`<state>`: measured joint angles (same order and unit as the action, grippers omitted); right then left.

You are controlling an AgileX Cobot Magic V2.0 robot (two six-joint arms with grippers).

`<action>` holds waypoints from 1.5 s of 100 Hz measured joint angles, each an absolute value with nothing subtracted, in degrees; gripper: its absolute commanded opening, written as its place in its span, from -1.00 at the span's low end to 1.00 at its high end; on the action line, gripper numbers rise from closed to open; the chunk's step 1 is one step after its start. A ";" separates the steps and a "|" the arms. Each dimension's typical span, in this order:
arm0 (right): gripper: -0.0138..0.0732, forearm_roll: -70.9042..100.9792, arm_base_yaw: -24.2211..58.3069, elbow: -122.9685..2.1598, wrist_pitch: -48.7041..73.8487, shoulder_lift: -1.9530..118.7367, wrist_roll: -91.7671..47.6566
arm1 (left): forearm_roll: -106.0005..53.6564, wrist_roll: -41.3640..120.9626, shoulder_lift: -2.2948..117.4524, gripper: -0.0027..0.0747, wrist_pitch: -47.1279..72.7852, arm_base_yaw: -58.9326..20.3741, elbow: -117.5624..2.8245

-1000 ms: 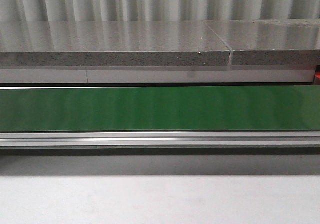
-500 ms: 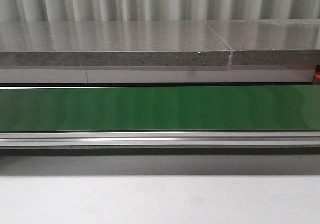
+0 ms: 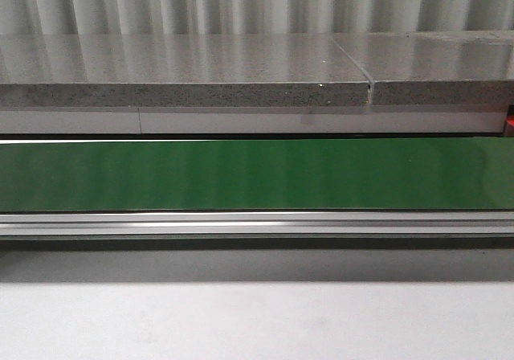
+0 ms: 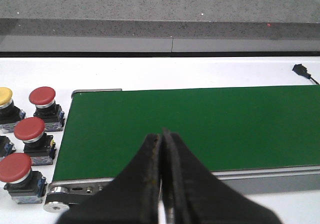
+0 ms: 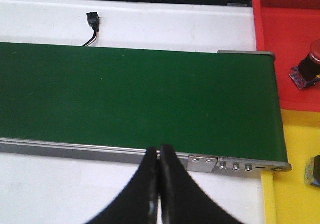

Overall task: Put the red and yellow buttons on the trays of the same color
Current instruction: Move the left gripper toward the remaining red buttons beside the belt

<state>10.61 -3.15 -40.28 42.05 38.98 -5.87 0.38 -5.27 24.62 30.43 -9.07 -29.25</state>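
Note:
In the left wrist view, three red buttons [image 4: 42,96] [image 4: 29,129] [image 4: 15,167] and one yellow button [image 4: 4,95] stand on the white table beside the end of the green belt [image 4: 200,124]. My left gripper [image 4: 161,134] is shut and empty over the belt's near edge. In the right wrist view, a red tray [image 5: 280,29] and a yellow tray [image 5: 292,149] lie past the belt's other end. A red button [image 5: 310,64] lies on the red tray. A dark block [image 5: 314,170] on the yellow tray is cut off by the frame. My right gripper [image 5: 158,149] is shut and empty.
The green conveyor belt [image 3: 257,175] spans the front view with an aluminium rail [image 3: 257,223] in front and a grey stone ledge [image 3: 185,71] behind. A black cable plug [image 5: 93,19] lies on the white table beyond the belt.

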 measured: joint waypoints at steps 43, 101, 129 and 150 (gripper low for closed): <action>-0.96 10.61 -3.15 -40.28 42.05 38.98 -5.96 | 0.38 -5.27 24.62 0.80 31.15 -9.07 -29.25; -0.96 10.61 -3.15 -40.28 42.05 38.98 -5.96 | 15.08 -31.39 40.71 0.80 38.37 1.34 -38.76; -0.96 10.61 -3.15 -40.28 42.05 38.98 -5.96 | 12.80 -32.00 55.01 0.80 34.55 10.88 -38.94; -0.96 10.61 -3.15 -40.28 42.05 38.98 -5.96 | 11.47 -32.23 63.42 0.80 30.21 14.67 -38.94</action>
<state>10.61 -3.15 -40.28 42.05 38.98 -5.96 11.47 -32.23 63.42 30.21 14.67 -38.94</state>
